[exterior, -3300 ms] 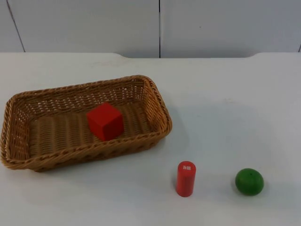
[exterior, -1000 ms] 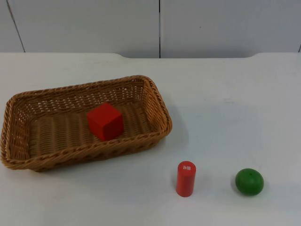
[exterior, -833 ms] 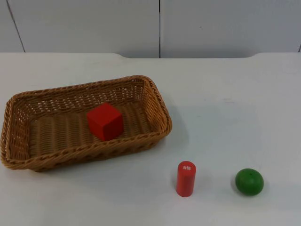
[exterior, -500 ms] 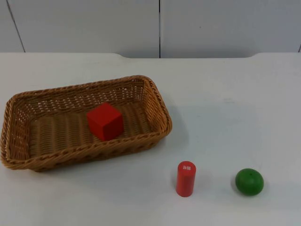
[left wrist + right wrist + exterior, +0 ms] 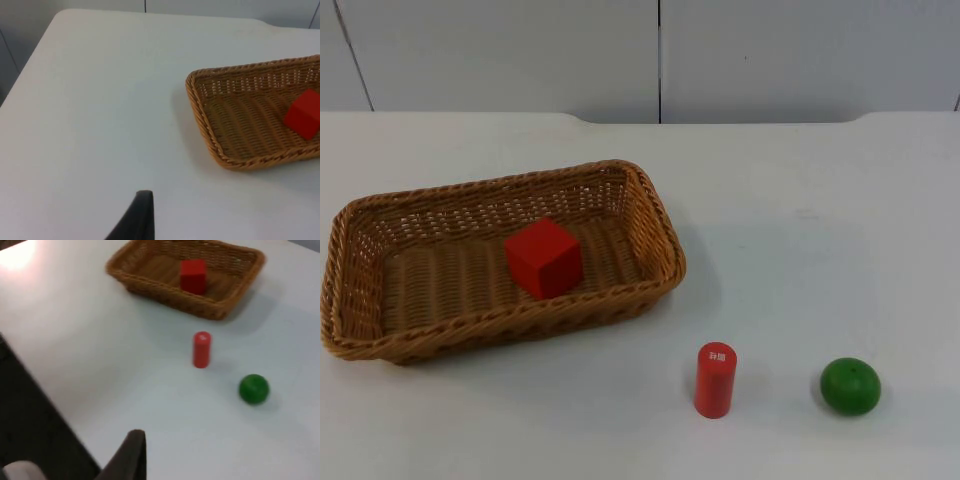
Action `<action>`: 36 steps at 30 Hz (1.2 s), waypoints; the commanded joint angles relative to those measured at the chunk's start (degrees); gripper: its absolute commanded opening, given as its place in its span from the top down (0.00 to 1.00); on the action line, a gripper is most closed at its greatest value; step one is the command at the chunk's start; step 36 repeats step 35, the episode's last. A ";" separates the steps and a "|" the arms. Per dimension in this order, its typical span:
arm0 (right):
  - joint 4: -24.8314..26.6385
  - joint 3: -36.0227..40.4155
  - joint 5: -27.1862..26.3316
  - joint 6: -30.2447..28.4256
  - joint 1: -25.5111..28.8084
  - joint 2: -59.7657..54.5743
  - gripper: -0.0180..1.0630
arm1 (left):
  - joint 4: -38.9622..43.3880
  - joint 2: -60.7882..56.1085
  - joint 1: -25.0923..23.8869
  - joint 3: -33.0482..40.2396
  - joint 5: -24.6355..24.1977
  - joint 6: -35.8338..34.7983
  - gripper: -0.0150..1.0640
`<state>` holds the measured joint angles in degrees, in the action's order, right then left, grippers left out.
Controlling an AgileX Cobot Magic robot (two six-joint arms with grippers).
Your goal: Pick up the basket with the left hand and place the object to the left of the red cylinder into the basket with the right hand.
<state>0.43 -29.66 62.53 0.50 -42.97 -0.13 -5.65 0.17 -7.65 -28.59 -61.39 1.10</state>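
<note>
The basket [image 5: 500, 260] sits on the white worktop [image 5: 800, 230], on the left side. We see a red block [image 5: 544, 258] lying inside it. The red cylinder [image 5: 715, 379] stands up near the front edge, right of the basket and apart from it. A green ball [image 5: 850, 386] rests to its right. Our left tool [image 5: 137, 217] hangs over the bare worktop, left of the basket. Our right tool [image 5: 131, 455] hangs by the worktop edge, well apart from the cylinder. We cannot tell how wide either tool is.
</note>
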 commanded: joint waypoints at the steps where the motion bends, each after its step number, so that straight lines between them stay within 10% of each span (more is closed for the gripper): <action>1: 0.07 0.10 -0.81 0.07 3.98 0.13 0.01 | 0.32 -0.17 0.23 0.30 0.07 -0.57 0.01; 17: 0.07 0.10 -0.81 0.07 37.98 0.13 0.01 | 0.32 -0.17 0.23 0.30 0.07 -0.57 0.01; 36: 0.07 0.10 -0.93 0.07 40.79 0.13 0.01 | 0.33 -0.17 4.96 0.30 0.07 -0.57 0.01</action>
